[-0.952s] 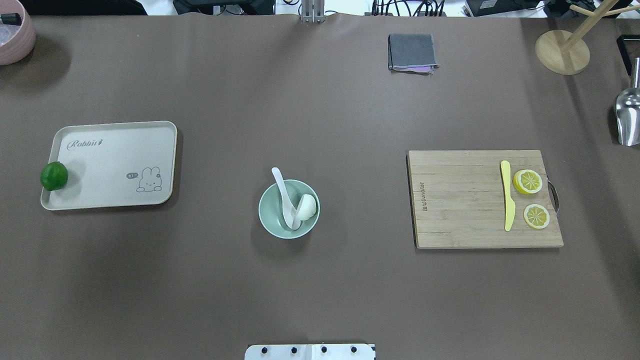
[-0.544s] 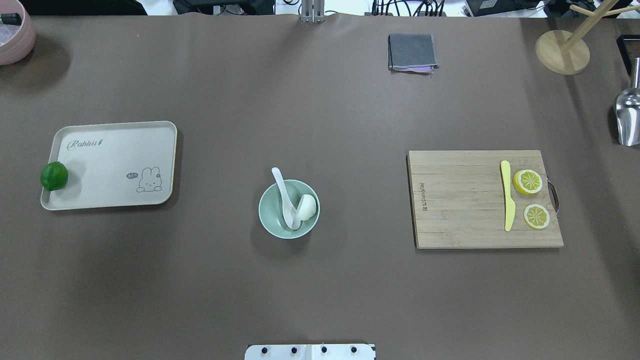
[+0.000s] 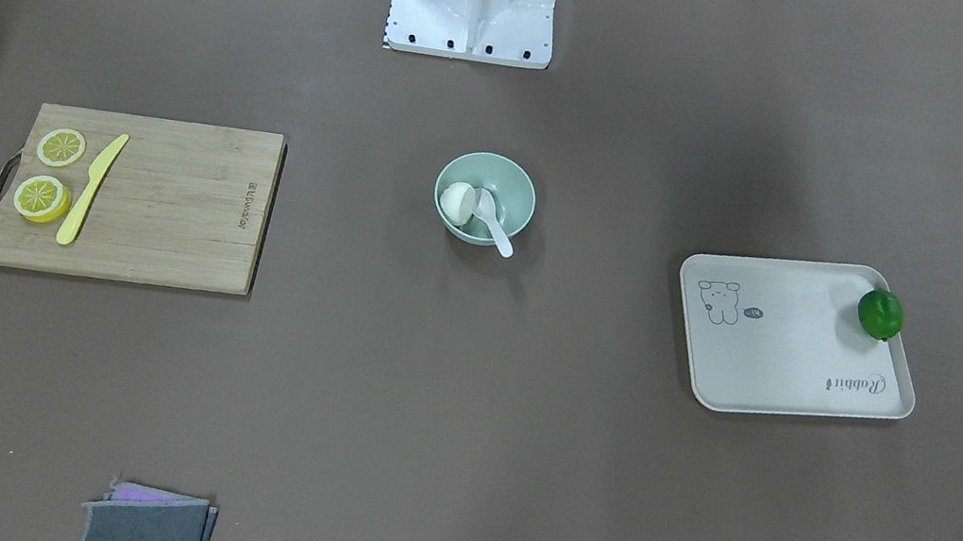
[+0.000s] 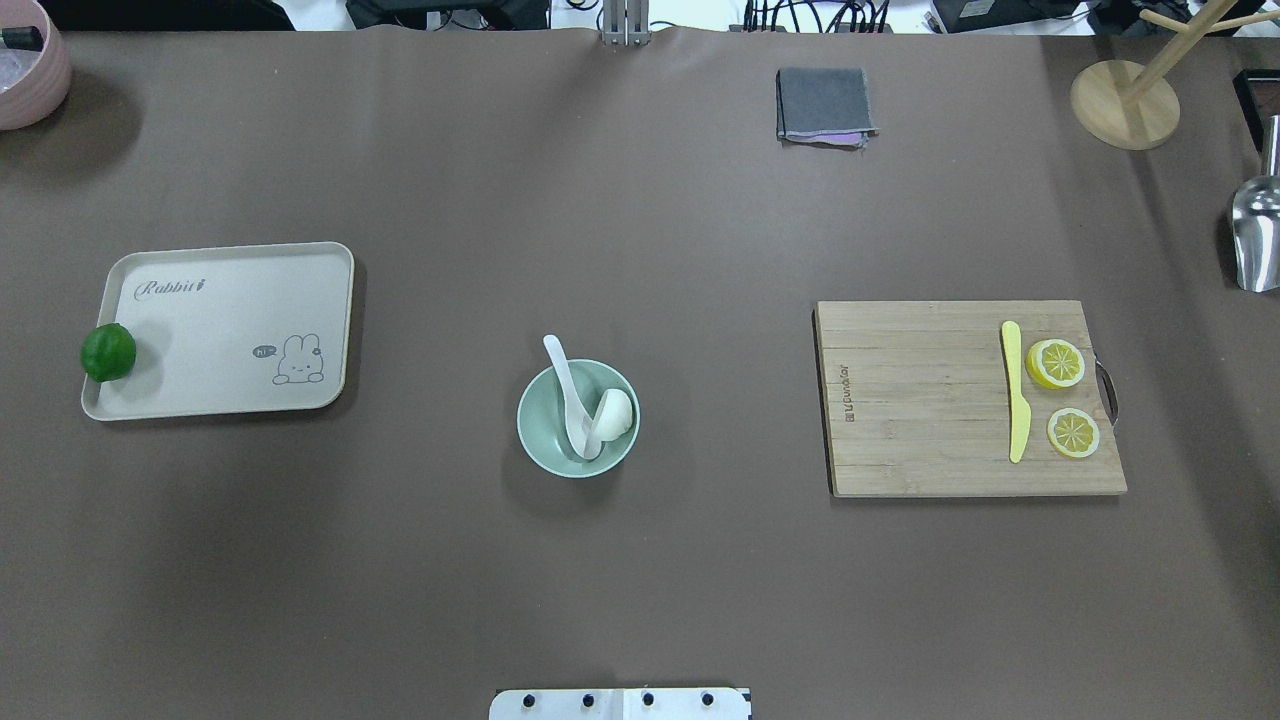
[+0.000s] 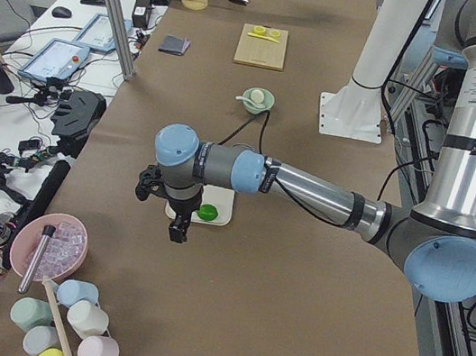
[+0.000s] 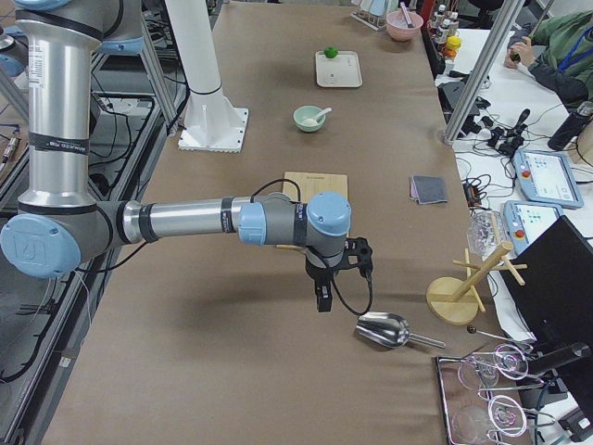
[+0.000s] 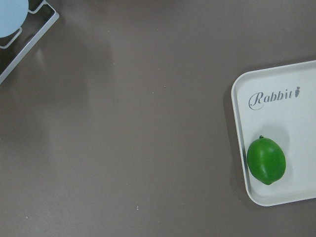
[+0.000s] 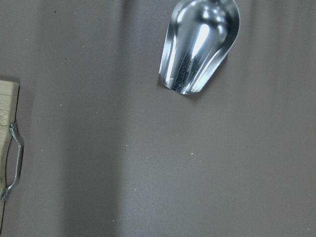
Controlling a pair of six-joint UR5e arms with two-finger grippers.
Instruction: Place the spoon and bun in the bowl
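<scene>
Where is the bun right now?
In the overhead view the bun lies inside the mint-green bowl at table centre, right of the white spoon, between the cream tray and the wooden cutting board.

Bright, even overhead light w/ soft shadows; glare on scoop (image 8: pixel 197 49).

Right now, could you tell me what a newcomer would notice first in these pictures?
The mint bowl mid-table holds the white bun and the spoon, handle over the rim. A green lime sits in the cream tray; two lemon slices lie on the cutting board.
</scene>
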